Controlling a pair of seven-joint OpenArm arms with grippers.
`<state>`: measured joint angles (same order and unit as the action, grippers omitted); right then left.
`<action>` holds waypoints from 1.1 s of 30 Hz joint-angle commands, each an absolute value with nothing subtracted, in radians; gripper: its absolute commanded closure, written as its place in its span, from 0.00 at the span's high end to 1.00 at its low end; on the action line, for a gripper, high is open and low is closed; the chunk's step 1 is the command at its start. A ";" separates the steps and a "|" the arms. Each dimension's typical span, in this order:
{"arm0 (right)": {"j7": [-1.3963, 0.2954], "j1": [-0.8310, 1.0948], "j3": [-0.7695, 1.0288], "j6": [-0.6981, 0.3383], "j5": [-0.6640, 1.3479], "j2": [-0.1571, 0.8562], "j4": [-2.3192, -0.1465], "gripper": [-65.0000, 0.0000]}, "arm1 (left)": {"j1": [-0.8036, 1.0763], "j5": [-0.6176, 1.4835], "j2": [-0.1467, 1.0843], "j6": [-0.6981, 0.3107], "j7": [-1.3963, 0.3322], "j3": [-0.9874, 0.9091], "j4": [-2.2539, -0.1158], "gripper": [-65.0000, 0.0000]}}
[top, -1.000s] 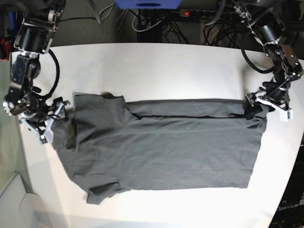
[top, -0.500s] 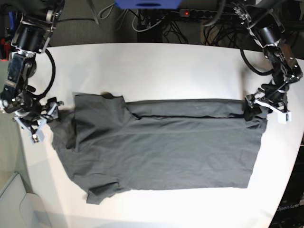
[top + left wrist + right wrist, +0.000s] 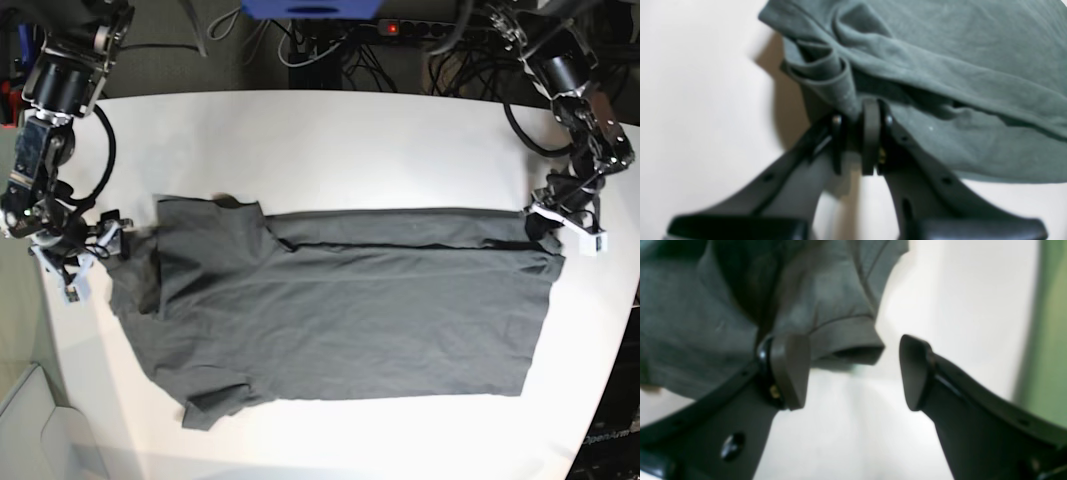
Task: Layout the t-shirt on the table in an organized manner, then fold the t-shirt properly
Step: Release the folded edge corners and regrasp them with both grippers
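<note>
Where left fingers (image 3: pixel 870 133) meet, t-shirt (image 3: pixel 940 66).

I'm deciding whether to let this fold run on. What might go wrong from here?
1. The left claw pinches only a bunched corner of the t-shirt; it may slip or drag unevenly.
2. The right claw is open beside the sleeve, so lifting now would skew the cloth.

Left hand (image 3: pixel 858 133) pinched shut — right hand (image 3: pixel 853 373) spread wide, both held low.
</note>
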<state>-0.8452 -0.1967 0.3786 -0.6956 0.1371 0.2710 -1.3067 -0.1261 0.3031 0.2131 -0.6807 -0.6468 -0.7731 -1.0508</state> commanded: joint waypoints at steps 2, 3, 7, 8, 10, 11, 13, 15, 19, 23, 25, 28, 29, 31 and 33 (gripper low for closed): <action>-0.814 -0.240 0.378 -0.698 0.147 0.291 -1.264 0.65 | -0.139 0.320 0.229 -0.687 -0.627 -0.777 -1.064 0.13; -0.814 -0.246 0.380 -0.698 0.147 0.303 -1.241 0.65 | -0.139 0.320 0.229 -0.687 -0.627 -0.777 -1.064 0.13; -0.802 -0.285 0.380 -0.698 0.148 0.312 -1.191 0.65 | -0.137 0.320 0.229 -0.687 -0.627 -0.779 -1.064 0.13; -0.803 -0.285 0.380 -0.698 0.148 0.314 -1.191 0.65 | -0.137 0.320 0.229 -0.687 -0.627 -0.779 -1.064 0.13; -0.802 -0.285 0.380 -0.698 0.148 0.315 -1.191 0.65 | -0.136 0.320 0.229 -0.687 -0.627 -0.779 -1.064 0.13; -0.802 -0.285 0.381 -0.698 0.148 0.315 -1.191 0.65 | -0.131 0.320 0.229 -0.687 -0.627 -0.779 -1.064 0.13; -0.802 -0.282 0.383 -0.698 0.148 0.315 -1.190 0.65 | -0.127 0.320 0.231 -0.687 -0.627 -0.779 -1.064 0.13; -0.800 -0.277 0.383 -0.698 0.148 0.314 -1.187 0.61 | -0.127 0.320 0.231 -0.687 -0.627 -0.779 -1.064 0.13; -0.800 -0.271 0.381 -0.698 0.148 0.311 -1.187 0.42 | -0.127 0.320 0.231 -0.687 -0.627 -0.779 -1.064 0.13; -0.800 -0.248 0.381 -0.698 0.148 0.311 -1.187 0.15 | -0.125 0.320 0.231 -0.687 -0.627 -0.780 -1.064 0.13; -0.800 -0.245 0.381 -0.698 0.148 0.311 -1.187 0.01 | -0.125 0.320 0.231 -0.687 -0.627 -0.780 -1.064 0.13; -0.797 -0.223 0.383 -0.698 0.148 0.314 -1.185 0.00 | -0.124 0.320 0.231 -0.687 -0.628 -0.780 -1.064 0.13; -0.789 -0.219 0.383 -0.698 0.148 0.314 -1.185 0.00 | -0.116 0.320 0.231 -0.687 -0.628 -0.780 -1.066 0.13; -0.779 -0.205 0.384 -0.698 0.148 0.317 -1.187 0.00 | -0.097 0.326 0.231 -0.687 -0.628 -0.780 -1.073 0.13; -0.777 -0.182 0.384 -0.698 0.150 0.328 -1.191 0.00 | -0.091 0.326 0.231 -0.687 -0.628 -0.780 -1.075 0.13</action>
